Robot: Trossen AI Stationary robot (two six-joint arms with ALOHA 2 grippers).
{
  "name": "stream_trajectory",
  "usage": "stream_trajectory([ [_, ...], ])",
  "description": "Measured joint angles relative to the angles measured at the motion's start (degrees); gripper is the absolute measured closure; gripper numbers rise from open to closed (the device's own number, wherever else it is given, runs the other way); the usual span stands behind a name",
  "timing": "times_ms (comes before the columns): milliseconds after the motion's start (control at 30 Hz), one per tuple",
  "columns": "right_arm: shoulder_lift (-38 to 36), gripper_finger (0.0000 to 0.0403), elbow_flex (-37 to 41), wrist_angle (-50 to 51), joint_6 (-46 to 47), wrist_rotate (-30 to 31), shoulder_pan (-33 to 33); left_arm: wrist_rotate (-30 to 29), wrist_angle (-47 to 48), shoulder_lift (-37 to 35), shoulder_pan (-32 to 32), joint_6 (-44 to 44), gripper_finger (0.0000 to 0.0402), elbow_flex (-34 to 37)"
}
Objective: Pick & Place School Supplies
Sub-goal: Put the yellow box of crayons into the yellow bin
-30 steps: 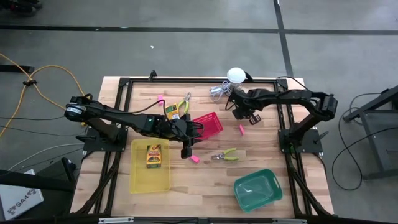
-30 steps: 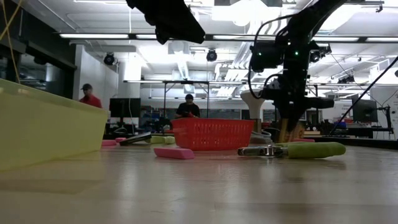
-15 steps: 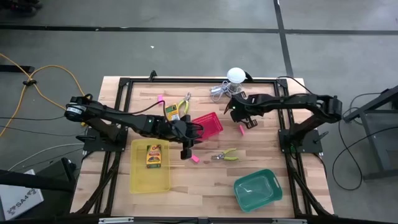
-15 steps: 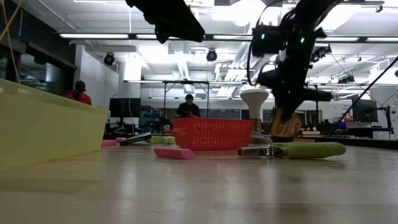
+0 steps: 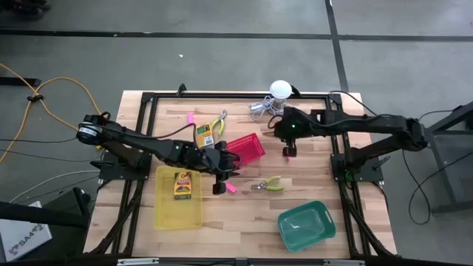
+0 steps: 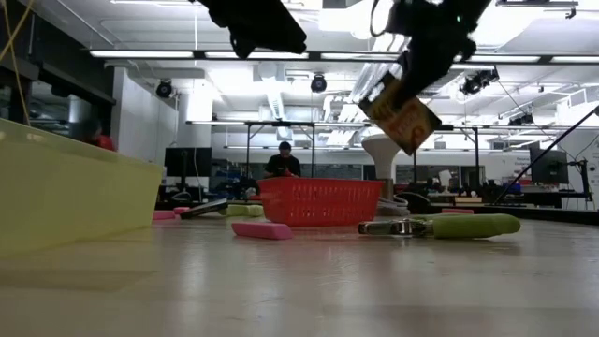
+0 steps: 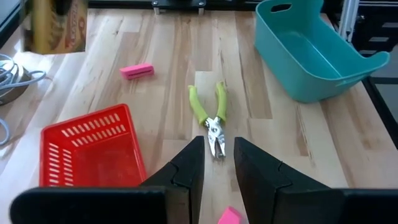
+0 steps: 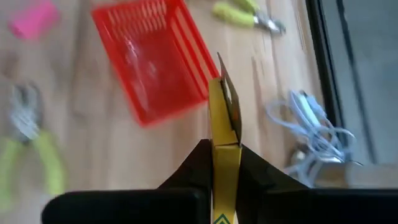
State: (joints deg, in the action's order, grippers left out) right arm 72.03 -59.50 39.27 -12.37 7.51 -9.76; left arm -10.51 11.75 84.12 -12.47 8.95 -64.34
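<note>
right gripper: clamped on a crayon box; low view shows it lifted clear, tilted, over the pliers
left gripper: fingers slightly apart, nothing between them, above the pliers, red basket beside
high view only: second crayon box in the yellow tray
open room: bare wood between pliers and teal bin

Bright, even ceiling-strip lighting, soft shadows; right wrist view smeared by motion blur (background especially).
</note>
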Motion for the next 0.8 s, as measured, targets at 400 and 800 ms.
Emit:
stream_trajectory([
  [400, -0.39, 0.038, -0.24, -11.46, 11.61, -3.06, 14.44, 0.01, -0.87, 0.0, -0.89, 0.0, 0.0319, 0.0],
  [800, -0.39, 0.0379, -0.24, -26.61, 12.27, 4.57, 25.47, 0.0, -6.06, 0.0, -0.89, -0.08, 0.0319, 0.0],
])
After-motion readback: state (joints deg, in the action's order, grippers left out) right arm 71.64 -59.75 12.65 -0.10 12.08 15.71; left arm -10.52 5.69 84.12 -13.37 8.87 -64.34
